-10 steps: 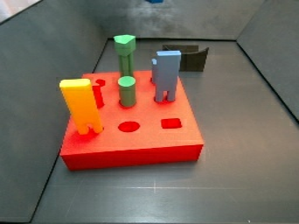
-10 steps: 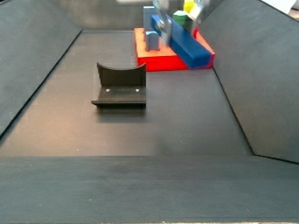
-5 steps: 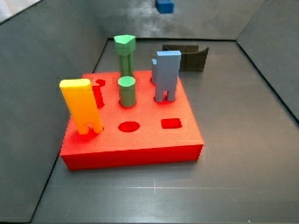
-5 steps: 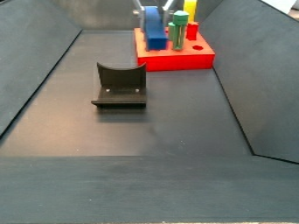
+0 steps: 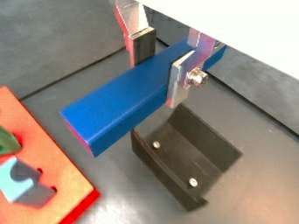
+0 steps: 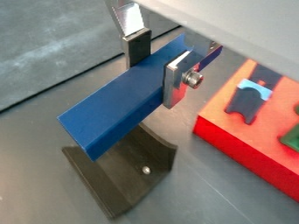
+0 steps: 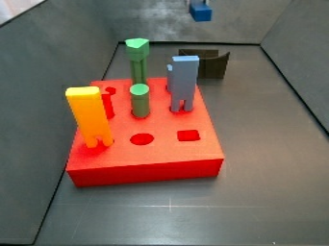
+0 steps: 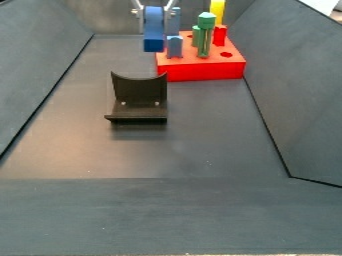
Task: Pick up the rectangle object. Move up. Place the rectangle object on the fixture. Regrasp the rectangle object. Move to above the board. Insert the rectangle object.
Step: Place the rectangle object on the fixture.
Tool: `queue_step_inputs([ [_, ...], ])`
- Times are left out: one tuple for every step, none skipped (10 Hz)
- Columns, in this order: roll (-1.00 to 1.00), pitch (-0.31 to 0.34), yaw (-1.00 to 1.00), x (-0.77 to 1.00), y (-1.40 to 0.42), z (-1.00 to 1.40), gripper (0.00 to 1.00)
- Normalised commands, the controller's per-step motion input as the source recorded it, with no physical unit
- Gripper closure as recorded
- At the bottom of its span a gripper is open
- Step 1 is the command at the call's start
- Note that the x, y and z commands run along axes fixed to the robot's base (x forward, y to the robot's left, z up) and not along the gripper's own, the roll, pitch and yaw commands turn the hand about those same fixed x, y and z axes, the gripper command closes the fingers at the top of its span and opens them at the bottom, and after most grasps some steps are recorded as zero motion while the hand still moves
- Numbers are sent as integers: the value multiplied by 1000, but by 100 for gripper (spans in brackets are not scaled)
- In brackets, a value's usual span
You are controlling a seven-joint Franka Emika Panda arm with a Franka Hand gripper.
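In both wrist views my gripper point(image 5: 163, 58) point(image 6: 156, 63) is shut on the rectangle object point(image 5: 122, 101) point(image 6: 121, 111), a long dark blue bar held level and crosswise between the pads. It hangs in the air above the fixture point(image 5: 187, 163) point(image 6: 121, 178), a black U-shaped bracket on the floor. In a side view the rectangle object point(image 8: 155, 28) hangs high between the fixture point(image 8: 136, 97) and the red board point(image 8: 203, 68). In a side view only its end point(image 7: 201, 11) shows, above the fixture point(image 7: 206, 61) and behind the board point(image 7: 161, 154).
On the board stand an orange peg point(image 7: 88, 115), a green hexagonal peg point(image 7: 137, 58), a short green cylinder point(image 7: 139, 99) and a pale blue notched block point(image 7: 184, 83). Dark sloping walls close in the floor on both sides.
The gripper has carried the blue bar away from the board's side, toward the space over the fixture. Nothing on the board has moved.
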Motion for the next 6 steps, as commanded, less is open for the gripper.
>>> queue_step_inputs([
  [47,115,15,557,-40,-5,100],
  [43,128,19,464,-28,-2,100],
  [39,141,22,379,-20,1,100],
  [37,149,24,298,-13,0,100],
  [-1000,10,-98,122,290,147,100],
  [-1000,11,-99,72,290,141,100],
])
